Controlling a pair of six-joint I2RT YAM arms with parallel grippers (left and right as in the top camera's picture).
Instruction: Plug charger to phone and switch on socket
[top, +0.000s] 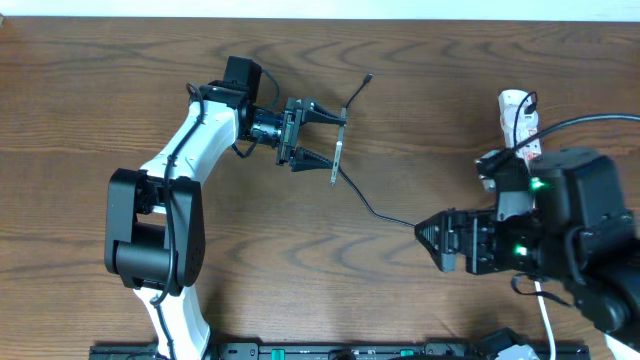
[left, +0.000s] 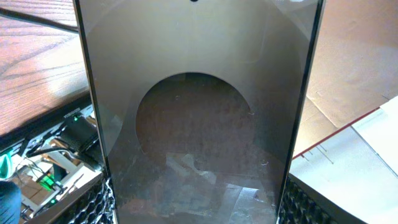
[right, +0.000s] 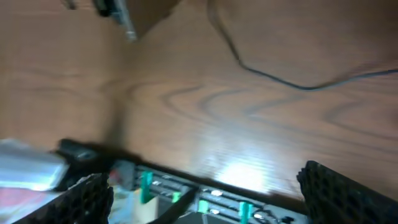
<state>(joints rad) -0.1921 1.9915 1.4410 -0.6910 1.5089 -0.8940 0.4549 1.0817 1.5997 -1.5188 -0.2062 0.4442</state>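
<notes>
Phone (left: 199, 124): gripped on edge by left claw (top: 338, 143), above counter (top: 450, 80).
Charger (top: 375, 212): lying loose on counter, tip unplugged.
Right claw (top: 430, 235): open wide, holding nothing.

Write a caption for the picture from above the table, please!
Left gripper holds the phone on edge; the open right gripper sits beside the black charger cable.

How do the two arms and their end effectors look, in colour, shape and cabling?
The left arm has white links, black joints and a black cable along it. The right arm shows bulky black housings with green lights. The left end effector and the right end effector are black and two-fingered.
</notes>
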